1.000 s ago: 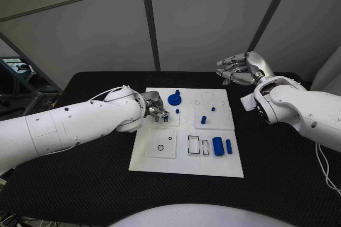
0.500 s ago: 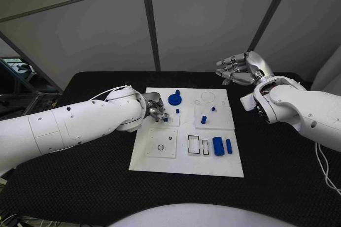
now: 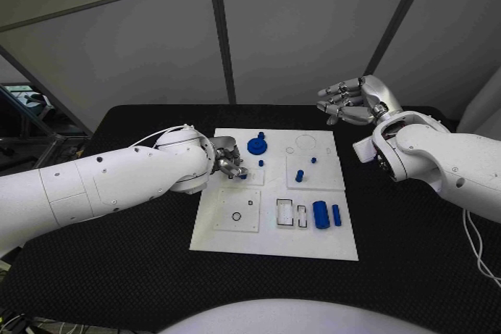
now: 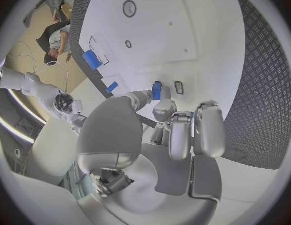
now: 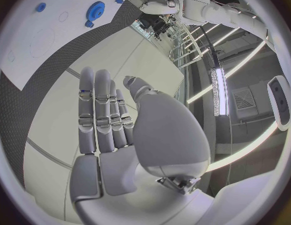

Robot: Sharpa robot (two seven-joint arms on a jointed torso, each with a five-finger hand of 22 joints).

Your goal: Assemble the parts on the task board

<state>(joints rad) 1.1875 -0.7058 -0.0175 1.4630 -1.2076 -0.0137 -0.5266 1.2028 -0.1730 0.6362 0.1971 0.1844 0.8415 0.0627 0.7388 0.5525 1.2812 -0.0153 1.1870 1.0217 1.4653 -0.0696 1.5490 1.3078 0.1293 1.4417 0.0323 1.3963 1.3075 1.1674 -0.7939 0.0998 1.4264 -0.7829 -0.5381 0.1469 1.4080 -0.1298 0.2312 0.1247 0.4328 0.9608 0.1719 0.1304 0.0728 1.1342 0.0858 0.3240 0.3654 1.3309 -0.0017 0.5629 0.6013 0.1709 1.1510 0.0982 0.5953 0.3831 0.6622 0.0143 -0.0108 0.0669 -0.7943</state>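
The white task board (image 3: 274, 236) lies mid-table. My left hand (image 3: 229, 162) hovers low over its left side and pinches a small blue part (image 4: 157, 90) between thumb and a fingertip, close to a small dark slot (image 4: 178, 87). On the board stand a blue gear (image 3: 257, 146), a blue peg (image 3: 299, 176) and two blue blocks (image 3: 326, 215) beside rectangular cutouts (image 3: 285, 212). My right hand (image 3: 354, 101) is raised beyond the board's far right corner, fingers straight, holding nothing. From its wrist the palm (image 5: 161, 135) and the gear (image 5: 95, 8) show.
A square insert with a round hole (image 3: 237, 216) sits at the board's left front. Black matting (image 3: 125, 254) surrounds the board, with grey wall panels behind the table. My left forearm (image 3: 104, 185) crosses the table's left side.
My left hand has edged slightly along the board with the blue part still pinched. The right hand has stayed still.
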